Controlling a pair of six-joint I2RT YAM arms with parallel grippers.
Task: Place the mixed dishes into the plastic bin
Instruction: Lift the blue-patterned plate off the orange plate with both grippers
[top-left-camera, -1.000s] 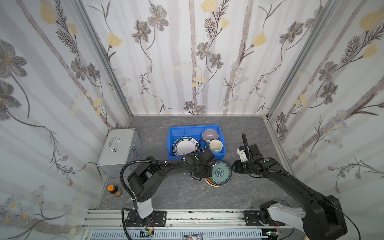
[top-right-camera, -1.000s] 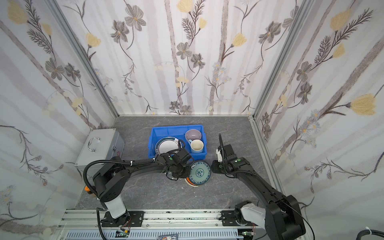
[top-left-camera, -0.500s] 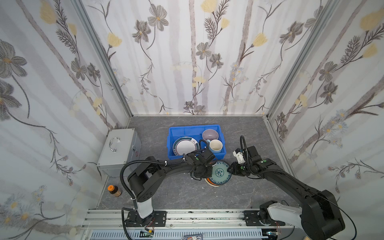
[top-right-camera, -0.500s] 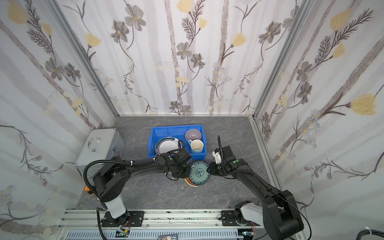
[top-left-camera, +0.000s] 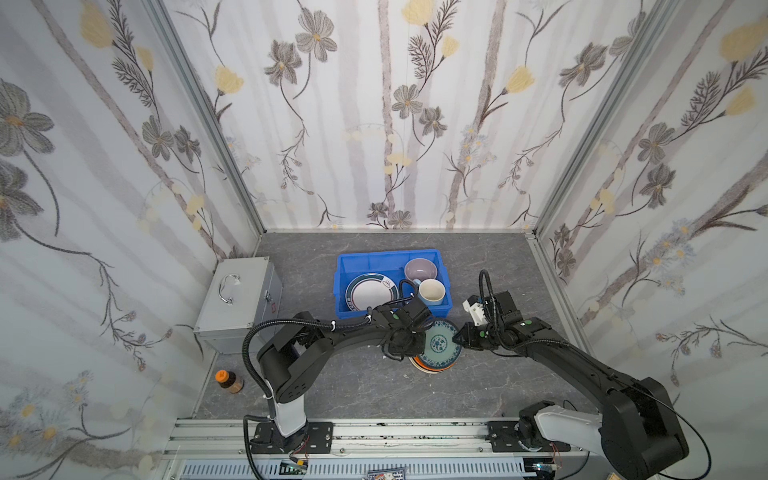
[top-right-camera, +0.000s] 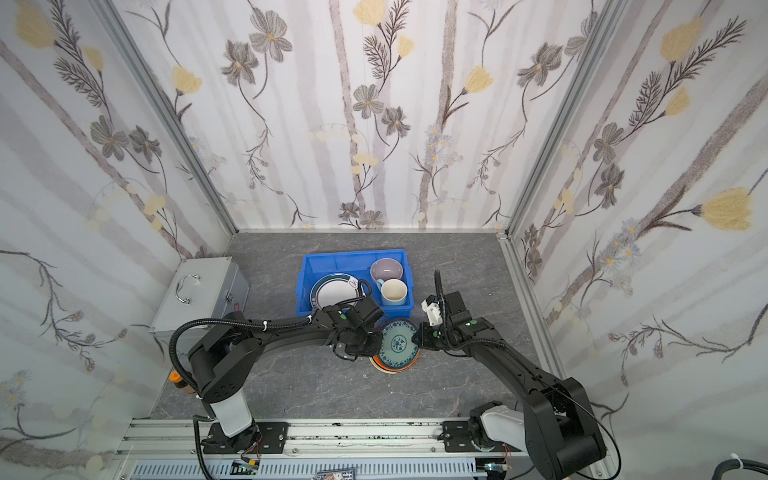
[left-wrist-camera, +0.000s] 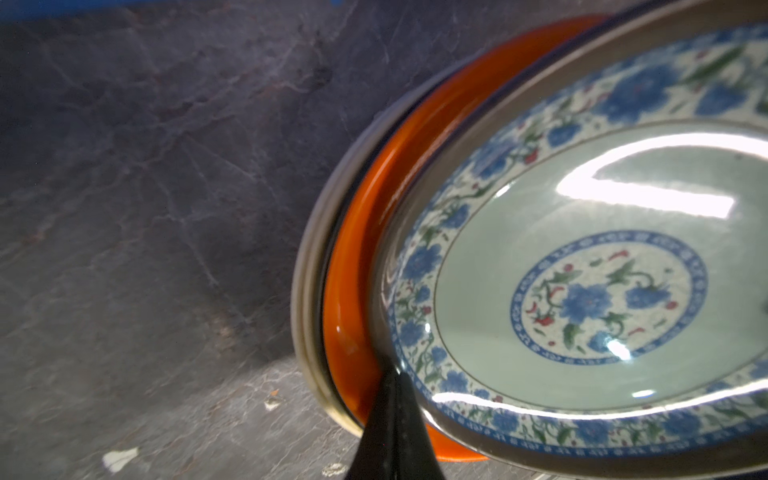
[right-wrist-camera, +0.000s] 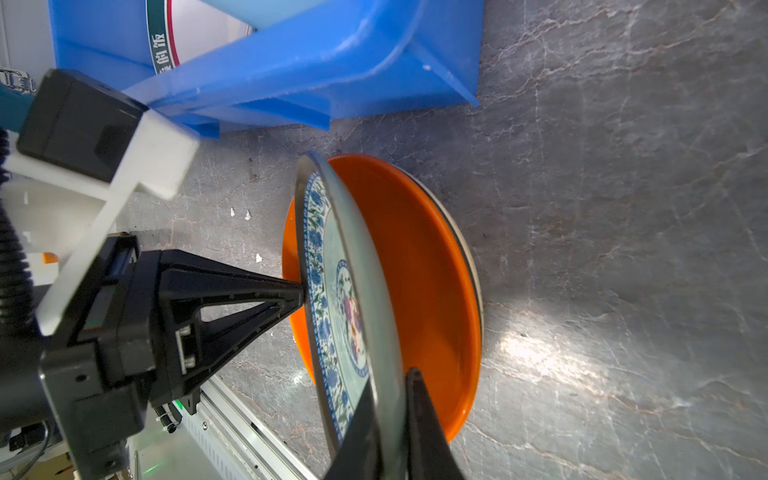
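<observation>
Now the round teal-patterned ceramic plate (right-wrist-camera: 332, 266), tilted over a round orange plate (right-wrist-camera: 428, 291) beside the bright blue plastic bin (right-wrist-camera: 291, 70), is gripped at its rim by the right pincer (right-wrist-camera: 390, 384) and propped by the closed left pincer (right-wrist-camera: 301, 295). A firm hold should be confirmed before lifting; the characters on a green-banded plate (right-wrist-camera: 164, 37) in the bin are unreadable.

Grey metal case (top-left-camera: 239, 299) with handle, small brown orange-capped bottle (top-left-camera: 227, 380) near it, grey marbled tabletop (top-left-camera: 374, 395), floral walls (top-left-camera: 374, 124)
</observation>
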